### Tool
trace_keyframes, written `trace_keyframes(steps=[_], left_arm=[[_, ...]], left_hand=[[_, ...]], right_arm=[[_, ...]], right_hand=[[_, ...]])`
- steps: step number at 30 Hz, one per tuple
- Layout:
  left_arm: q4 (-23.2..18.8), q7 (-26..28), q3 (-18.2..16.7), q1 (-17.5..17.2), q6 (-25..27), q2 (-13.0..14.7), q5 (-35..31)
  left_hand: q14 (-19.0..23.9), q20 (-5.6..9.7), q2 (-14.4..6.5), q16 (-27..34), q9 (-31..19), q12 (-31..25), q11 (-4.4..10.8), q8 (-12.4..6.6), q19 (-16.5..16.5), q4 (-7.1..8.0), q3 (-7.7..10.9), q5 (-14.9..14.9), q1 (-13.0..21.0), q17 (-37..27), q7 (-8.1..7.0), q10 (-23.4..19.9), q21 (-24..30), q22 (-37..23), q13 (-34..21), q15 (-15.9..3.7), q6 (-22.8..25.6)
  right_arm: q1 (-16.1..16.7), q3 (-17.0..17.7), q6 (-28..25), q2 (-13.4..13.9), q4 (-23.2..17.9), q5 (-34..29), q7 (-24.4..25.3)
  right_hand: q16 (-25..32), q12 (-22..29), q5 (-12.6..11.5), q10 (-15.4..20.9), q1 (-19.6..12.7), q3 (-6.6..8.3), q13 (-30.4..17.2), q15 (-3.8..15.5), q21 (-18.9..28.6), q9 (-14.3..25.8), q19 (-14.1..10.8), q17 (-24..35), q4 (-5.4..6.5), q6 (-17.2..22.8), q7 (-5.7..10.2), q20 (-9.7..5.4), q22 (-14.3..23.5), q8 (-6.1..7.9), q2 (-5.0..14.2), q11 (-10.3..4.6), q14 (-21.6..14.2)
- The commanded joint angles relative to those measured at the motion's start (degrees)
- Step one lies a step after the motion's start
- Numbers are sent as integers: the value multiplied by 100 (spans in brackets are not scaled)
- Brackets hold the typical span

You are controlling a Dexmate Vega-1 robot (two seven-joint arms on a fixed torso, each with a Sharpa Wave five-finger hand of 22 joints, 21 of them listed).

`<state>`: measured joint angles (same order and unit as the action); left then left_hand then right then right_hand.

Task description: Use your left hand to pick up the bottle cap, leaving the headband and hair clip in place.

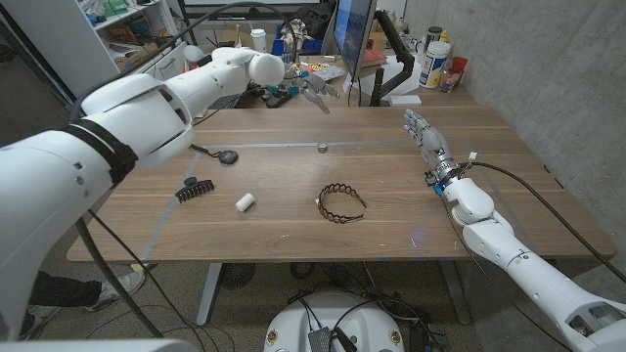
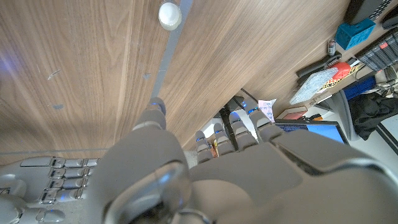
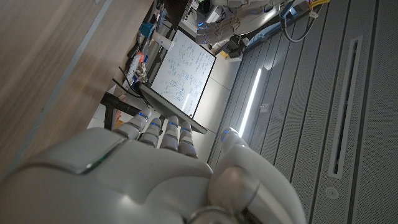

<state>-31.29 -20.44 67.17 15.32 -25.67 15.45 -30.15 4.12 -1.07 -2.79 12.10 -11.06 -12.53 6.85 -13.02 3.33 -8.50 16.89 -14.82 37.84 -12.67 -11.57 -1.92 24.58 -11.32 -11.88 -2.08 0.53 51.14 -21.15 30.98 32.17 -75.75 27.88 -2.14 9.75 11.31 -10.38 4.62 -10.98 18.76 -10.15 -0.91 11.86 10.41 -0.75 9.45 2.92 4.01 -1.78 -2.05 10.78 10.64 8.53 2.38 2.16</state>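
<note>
Bottle cap [image 1: 321,148]: tiny, dark, round, sits alone on the desk [image 1: 293,196] far-centre, on a pale seam line running across the wood; in the left wrist view it reads as a small whitish disc [image 2: 169,15] on that same seam. Left hand [image 1: 315,94] hangs in the air over the desk's far part, above & behind the cap, not touching it; fingers apart, nothing in them. Right hand [image 1: 423,131] at the desk's right side, far part, fingers stretched out together, holding nothing; not touching the wood. Count: 1 cap, 1 black wavy headband [image 1: 340,202] near-centre, 1 black toothed hair clip [image 1: 194,189] at left, 1 small white cylinder [image 1: 245,202] between clip & headband, 1 flat dark round thing w/ a thin handle [image 1: 224,155] left of centre. Surface: brown wood-grain desk on pale legs. Room: cluttered bench w/ monitor [image 1: 354,27] & bottles [image 1: 435,61] behind, shelving far left, grey concrete wall at right
</note>
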Motion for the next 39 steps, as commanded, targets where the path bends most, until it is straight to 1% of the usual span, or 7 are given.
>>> trace_keyframes(steps=[1, 13, 15, 23, 28, 31, 39], left_arm=[[960, 554, 717, 275, 21, -588, 18], [1032, 777, 1334, 329, 457, -800, 187], [1037, 794, 1388, 324, 502, -823, 226], [1046, 753, 1514, 270, 608, -892, 420], [1050, 641, 1502, 217, 672, -922, 593], [1049, 586, 1513, 211, 702, -931, 656], [1057, 467, 1532, 136, 1040, -996, 853]], left_hand=[[-16, 19, -5, -1, -33, 19, -9, 3, 70, -91, 45, -26, 207, -16, 52, 72, 30, -23, -30, -178, -68], [-80, 42, 16, -31, -32, 46, -23, 32, 39, -184, 155, -14, 649, -18, 197, 159, 25, -26, -38, -172, -177], [-91, 2, 41, -34, -32, 51, -58, 39, 22, -186, 167, -5, 737, -19, 275, 180, 20, -26, -39, -136, -205], [-75, 17, 157, -21, -33, 36, -52, 21, 57, -148, 119, 27, 779, -29, 318, 155, 36, -29, -44, -155, -167], [-49, 31, 220, -5, -34, 23, -41, 7, 73, -119, 82, 41, 780, -39, 317, 125, 45, -30, -47, -175, -132], [-45, 23, 245, 0, -35, 17, -50, -4, 78, -99, 64, 46, 781, -46, 355, 112, 48, -32, -49, -168, -103], [-44, -17, 314, 7, -37, 3, -65, 5, 61, -56, 9, 56, 764, -62, 393, 82, 45, -34, -53, -164, -118]], right_arm=[[-49, 7, 28, -40, 172, 49, -38], [-50, 29, 101, -59, 292, 112, -88], [-54, 29, 106, -58, 307, 113, -96], [-51, 39, 127, -48, 317, 118, -104], [-42, 41, 126, -35, 307, 106, -96], [-40, 42, 137, -36, 311, 97, -88], [-19, 56, 156, -20, 293, 75, -58]], right_hand=[[38, 10, 15, -2, -62, 21, -9, -48, 33, 8, 33, 22, -29, 26, -30, -273, 34, 14, 54, 54, 21], [37, 9, 17, -8, -66, 25, -9, -71, 33, 7, 41, 22, -29, 22, -48, -262, 34, 13, 57, 74, 27], [37, 7, 18, -14, -66, 26, -9, -73, 33, 7, 42, 21, -29, 19, -47, -259, 34, 12, 57, 71, 29], [37, 8, 19, -14, -68, 28, -8, -81, 33, 7, 46, 21, -29, 17, -71, -259, 34, 11, 57, 110, 30], [38, 6, 20, -22, -69, 30, -8, -98, 32, 7, 52, 21, -29, 13, -87, -252, 35, 10, 59, 125, 30], [40, 5, 21, -24, -69, 31, -7, -114, 33, 7, 51, 21, -28, 13, -96, -250, 35, 10, 60, 142, 28], [40, 3, 22, -34, -66, 31, -7, -122, 34, 6, 53, 21, -24, -1, -86, -243, 35, 5, 60, 122, 28]])
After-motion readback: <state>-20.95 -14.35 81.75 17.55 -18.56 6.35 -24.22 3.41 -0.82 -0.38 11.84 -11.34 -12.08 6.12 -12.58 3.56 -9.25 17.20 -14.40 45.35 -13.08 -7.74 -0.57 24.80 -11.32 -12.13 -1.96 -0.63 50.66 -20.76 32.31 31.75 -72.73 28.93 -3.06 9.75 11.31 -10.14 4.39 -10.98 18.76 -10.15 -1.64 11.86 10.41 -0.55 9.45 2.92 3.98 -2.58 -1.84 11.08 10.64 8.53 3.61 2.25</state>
